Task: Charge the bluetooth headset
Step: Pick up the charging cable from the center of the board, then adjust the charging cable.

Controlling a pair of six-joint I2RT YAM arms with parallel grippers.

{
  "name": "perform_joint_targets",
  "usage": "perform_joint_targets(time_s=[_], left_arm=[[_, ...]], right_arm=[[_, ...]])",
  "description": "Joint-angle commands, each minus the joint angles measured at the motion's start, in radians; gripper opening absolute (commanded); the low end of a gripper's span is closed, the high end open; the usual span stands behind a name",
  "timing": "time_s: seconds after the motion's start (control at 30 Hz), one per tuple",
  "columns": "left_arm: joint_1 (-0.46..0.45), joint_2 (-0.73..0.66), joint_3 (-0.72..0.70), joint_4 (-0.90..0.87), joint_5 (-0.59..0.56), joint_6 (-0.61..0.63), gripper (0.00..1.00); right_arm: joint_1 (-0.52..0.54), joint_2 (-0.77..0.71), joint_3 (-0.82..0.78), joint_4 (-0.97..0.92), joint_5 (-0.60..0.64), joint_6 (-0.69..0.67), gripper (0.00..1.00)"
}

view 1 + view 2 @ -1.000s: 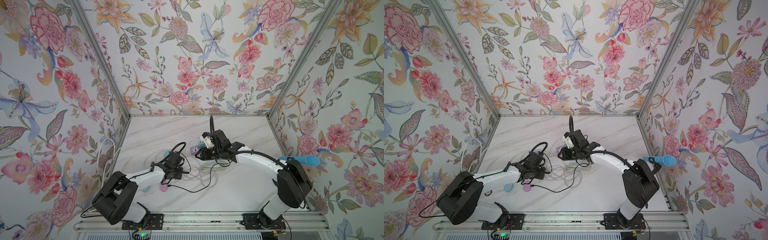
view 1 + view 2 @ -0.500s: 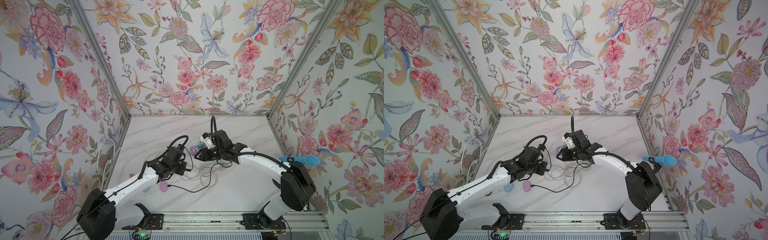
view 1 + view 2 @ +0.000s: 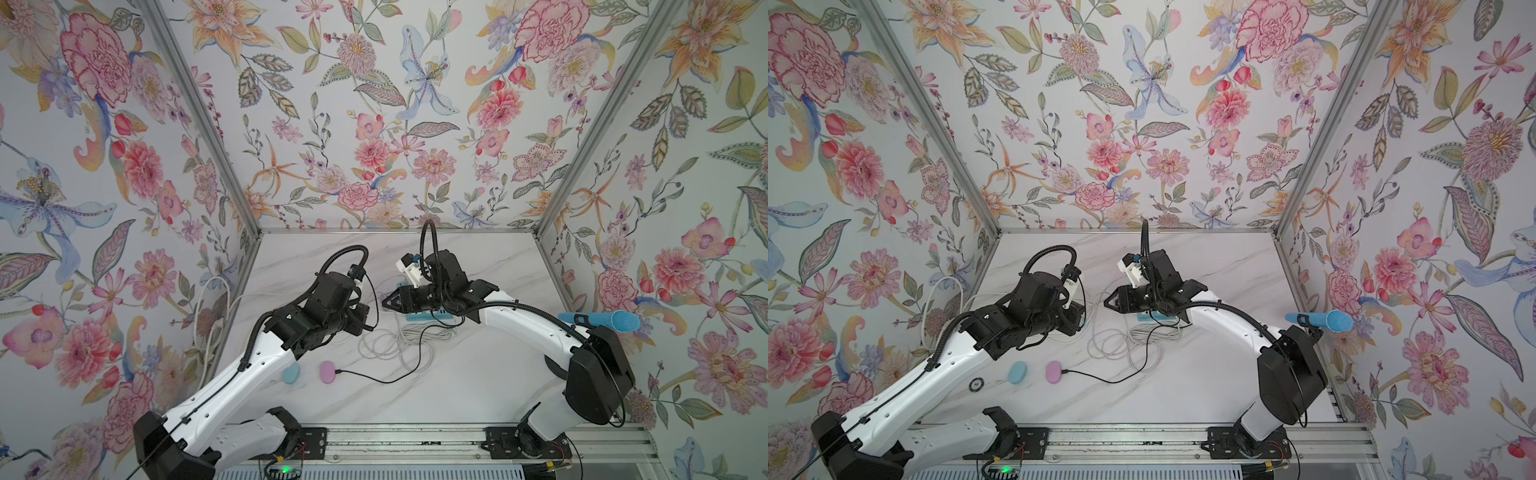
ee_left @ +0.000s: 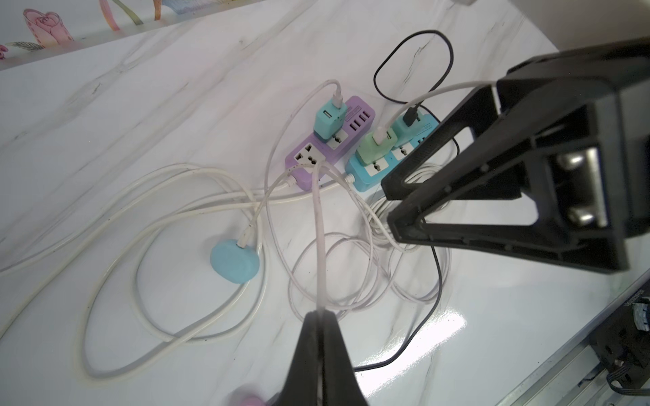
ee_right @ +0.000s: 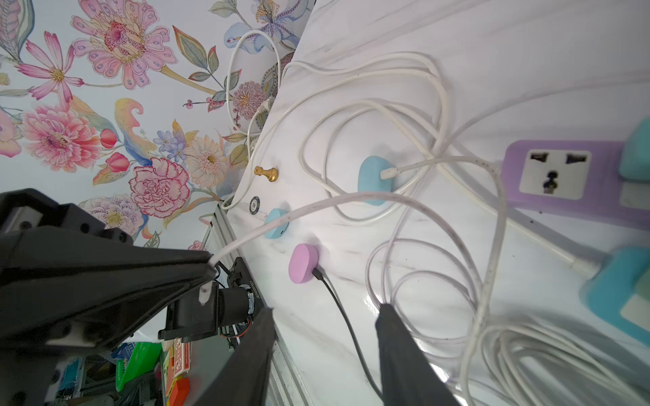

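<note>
Raised now beside the purple power strip (image 4: pixel 358 119), the left gripper (image 4: pixel 320 313) clenches the white cable (image 4: pixel 318 228), probably to carry its plug. The right gripper (image 5: pixel 326 308) waits nearby, released.

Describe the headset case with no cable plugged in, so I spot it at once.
On the table, look beside the left arm near the front rail. Two oval cases lie together there; the pink case has a black cable plugged in. The blue case nearer the left wall has none, unlike the other blue case.
</note>
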Motion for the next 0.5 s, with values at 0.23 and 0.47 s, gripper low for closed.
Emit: perform_joint_targets(time_s=[0.23, 0.47], left_arm=[[-0.006, -0.011, 0.144, -0.137, 0.027, 0.038, 0.0], [-0.058, 0.055, 0.339, -0.257, 0.048, 0.072, 0.0]], right_arm=[[0.01, -0.087, 0.048, 0.009, -0.041, -0.171, 0.49], [0.003, -0.074, 0.169, 0.042, -0.06, -0.344, 0.52]])
